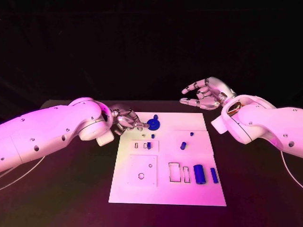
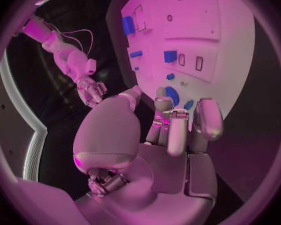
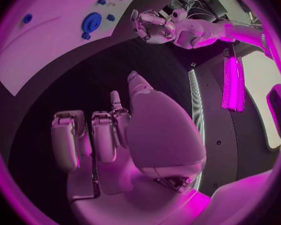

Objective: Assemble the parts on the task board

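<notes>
Raised over the far left edge of the task board [image 1: 166, 189], left hand [image 1: 126, 120] reaches toward a round blue part [image 1: 153, 124] with its fingers; right hand [image 1: 207, 94] hovers beyond, fingers apart, empty.

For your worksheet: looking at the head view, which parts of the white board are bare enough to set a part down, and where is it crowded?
Free: the task board strip along its near edge, and the patch between the small blue peg and the far-right corner. Crowded: the far-left corner, where the left hand nears the blue disc, and around the blue cylinder.
</notes>
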